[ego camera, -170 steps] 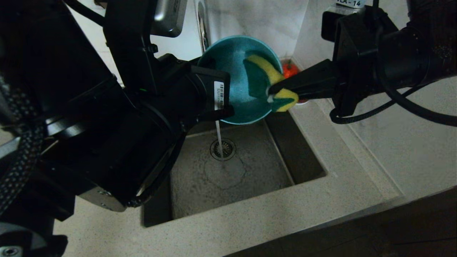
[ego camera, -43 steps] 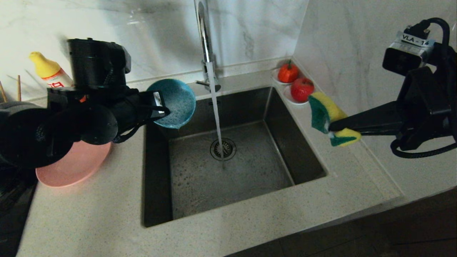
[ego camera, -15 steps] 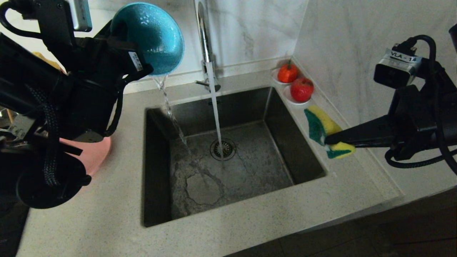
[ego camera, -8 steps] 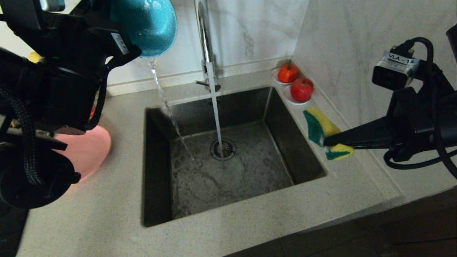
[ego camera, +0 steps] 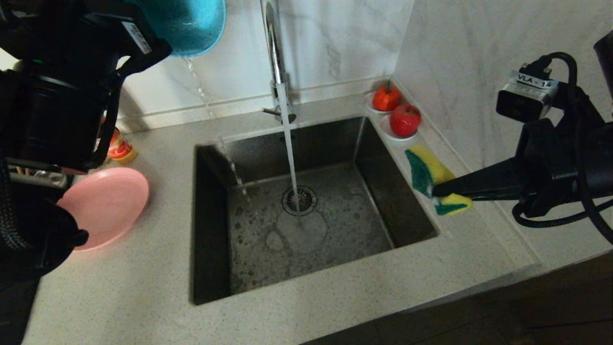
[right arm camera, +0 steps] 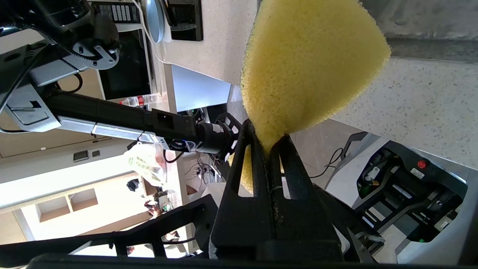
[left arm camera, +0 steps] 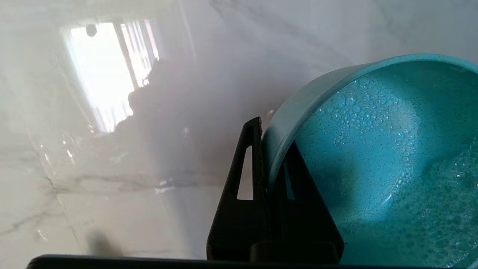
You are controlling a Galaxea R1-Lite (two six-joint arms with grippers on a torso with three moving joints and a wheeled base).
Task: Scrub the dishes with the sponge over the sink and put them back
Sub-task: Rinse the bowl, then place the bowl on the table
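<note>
The teal-blue bowl [ego camera: 191, 24] hangs tilted high at the back left, above the counter, with water dripping from its rim. My left gripper [ego camera: 158, 48] is shut on that rim; the left wrist view shows the wet, foamy bowl [left arm camera: 373, 149] pinched between the left gripper [left arm camera: 267, 149] jaws. The pink plate [ego camera: 103, 206] lies on the counter left of the sink [ego camera: 208, 225]. My right gripper [ego camera: 436, 191] is shut on the yellow-green sponge [ego camera: 433, 179] over the sink's right rim. The right wrist view shows the sponge [right arm camera: 310, 63] squeezed in the right gripper [right arm camera: 269, 138].
The chrome tap [ego camera: 275, 52] runs a stream onto the drain [ego camera: 299, 199]. An orange fruit and a red one on white saucers [ego camera: 404, 120] sit in the back right corner. A small bottle [ego camera: 119, 148] stands behind the plate. Marble walls close the back and right.
My left arm has lifted the bowl higher and leftward; its pour has thinned to drips. More of the pink plate shows. The right gripper with the sponge has moved down and away from the bowl to the sink's right rim.
</note>
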